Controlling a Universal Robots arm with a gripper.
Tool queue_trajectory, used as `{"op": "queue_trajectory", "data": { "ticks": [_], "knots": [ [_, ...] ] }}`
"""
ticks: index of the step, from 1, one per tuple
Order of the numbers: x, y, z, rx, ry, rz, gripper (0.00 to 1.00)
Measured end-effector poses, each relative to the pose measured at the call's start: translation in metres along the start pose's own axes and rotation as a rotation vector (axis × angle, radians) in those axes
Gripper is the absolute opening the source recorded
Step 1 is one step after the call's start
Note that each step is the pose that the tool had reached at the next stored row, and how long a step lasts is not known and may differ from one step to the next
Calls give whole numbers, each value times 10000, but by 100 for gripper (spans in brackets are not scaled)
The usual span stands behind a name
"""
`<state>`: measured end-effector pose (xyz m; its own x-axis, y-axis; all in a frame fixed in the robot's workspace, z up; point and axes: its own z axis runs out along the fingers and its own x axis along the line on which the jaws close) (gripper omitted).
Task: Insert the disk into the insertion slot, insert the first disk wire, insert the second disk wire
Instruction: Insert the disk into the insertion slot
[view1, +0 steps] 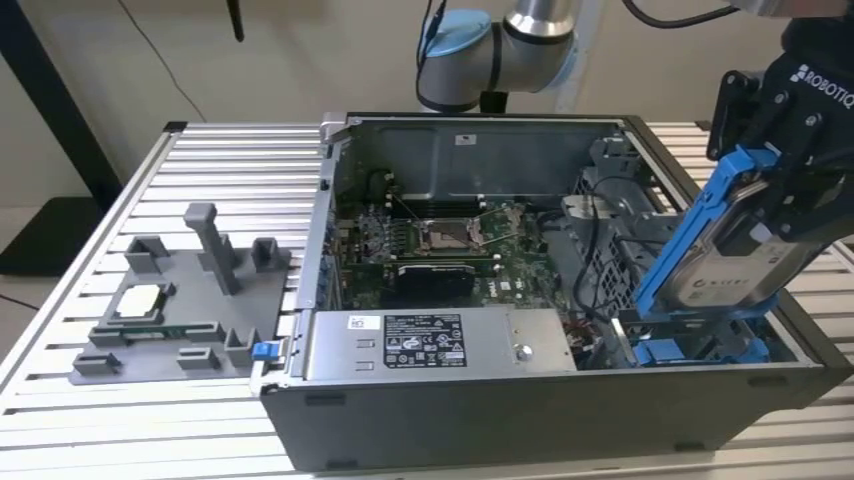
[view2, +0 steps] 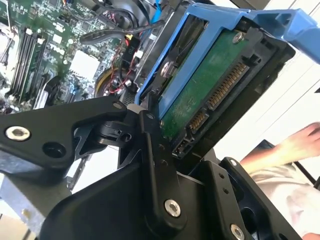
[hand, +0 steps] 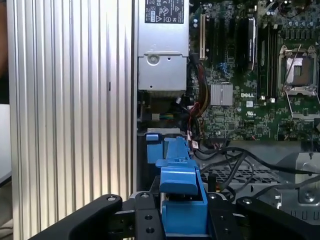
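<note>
Computer case (view1: 534, 420), grey and open at the top, is set on a slatted metal table (view1: 227, 170). Inside it a green circuit board (view1: 441, 240) is laid flat, a grey power-supply box (view1: 441, 345) is fixed along the near wall, and black cables (view1: 601, 230) are looped towards the exterior view's right. At that end the insertion slot (view1: 694, 350) is marked by blue plastic fittings.

The disk (view1: 731, 262) in its blue frame is held steeply tilted above the slot, with its lower end down at the fittings; whether it touches them cannot be told. It is pinched by the jaws of the gripper (view1: 781, 195), one black finger (hand: 145, 220) pressed to each side of the frame in the first wrist view. In the second wrist view the disk's green underside and connector are turned up.

A grey tray (view1: 200, 335) holding a processor chip (view1: 140, 300) is placed beside the case.

A white printed label is carried on the power-supply box, and a pale label on the disk.
</note>
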<state>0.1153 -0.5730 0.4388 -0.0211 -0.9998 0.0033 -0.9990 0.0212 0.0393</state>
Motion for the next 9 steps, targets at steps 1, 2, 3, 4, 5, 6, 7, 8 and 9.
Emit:
{"op": "queue_trajectory", "data": {
  "ticks": [1, 2, 3, 4, 5, 6, 7, 8, 9],
  "knots": [
    [-6, -1, 11, 0, 0, 6, 0],
    [-14, -1, 24, 0, 0, 18, 0],
    [-23, -1, 38, 0, -1, 39, 0],
    [-32, -1, 51, 0, -2, 63, 0],
    [-36, -1, 65, -1, -3, 83, 0],
    [-37, -2, 80, -1, -4, 95, 0],
    [-37, -2, 93, -1, -3, 96, 0],
    [-37, -3, 107, 0, -2, 96, 0],
    [-37, -3, 123, 0, -4, 97, 0]
  ]
}}
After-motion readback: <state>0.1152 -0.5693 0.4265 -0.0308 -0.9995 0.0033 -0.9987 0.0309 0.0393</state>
